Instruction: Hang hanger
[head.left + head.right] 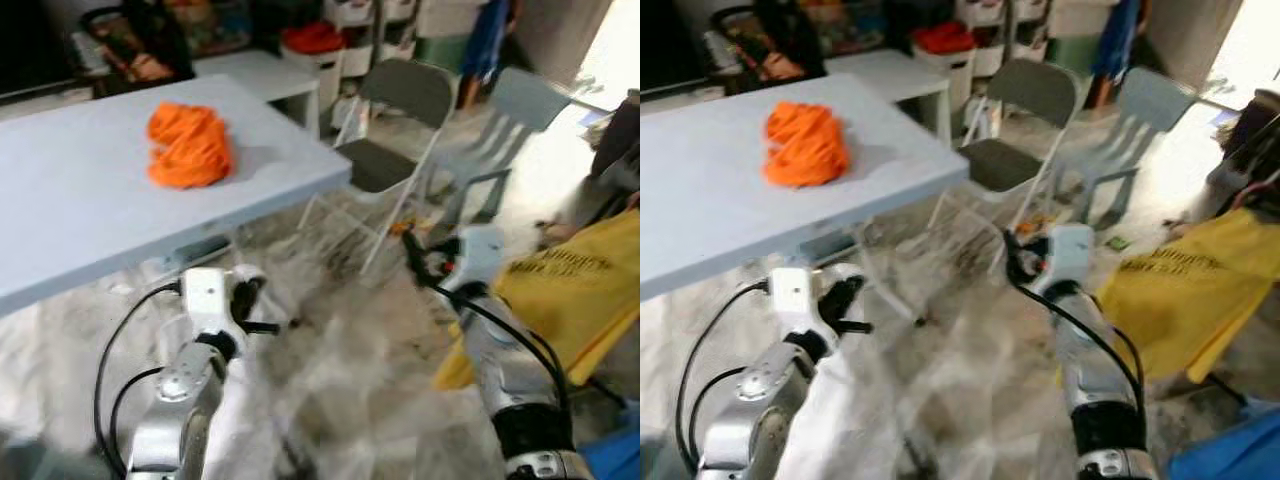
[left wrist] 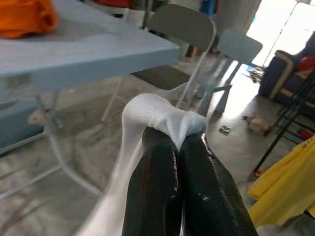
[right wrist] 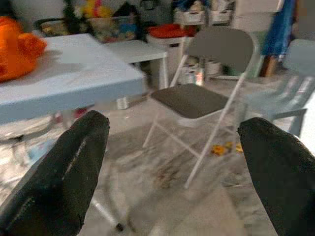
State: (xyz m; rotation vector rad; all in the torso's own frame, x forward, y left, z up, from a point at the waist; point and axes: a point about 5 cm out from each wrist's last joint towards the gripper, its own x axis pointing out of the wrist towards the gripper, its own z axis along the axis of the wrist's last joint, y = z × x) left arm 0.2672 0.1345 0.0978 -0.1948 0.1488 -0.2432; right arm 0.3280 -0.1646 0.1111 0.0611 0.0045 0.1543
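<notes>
Left fingers (image 2: 170, 167) pinching half-hidden white cloth (image 2: 157, 115).

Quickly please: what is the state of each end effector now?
Left end effector: closed, pinching white cloth.
Right end effector: open, holding nothing.

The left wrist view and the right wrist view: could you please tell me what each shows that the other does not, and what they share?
The left wrist view alone shows the left gripper shut on a white cloth, plus a yellow shirt hanging at the right.

The right wrist view alone shows the right gripper wide open with nothing between its fingers, and a white side table beyond.

Both show the pale blue table with the orange cloth on it, and the grey folding chair beside it.
</notes>
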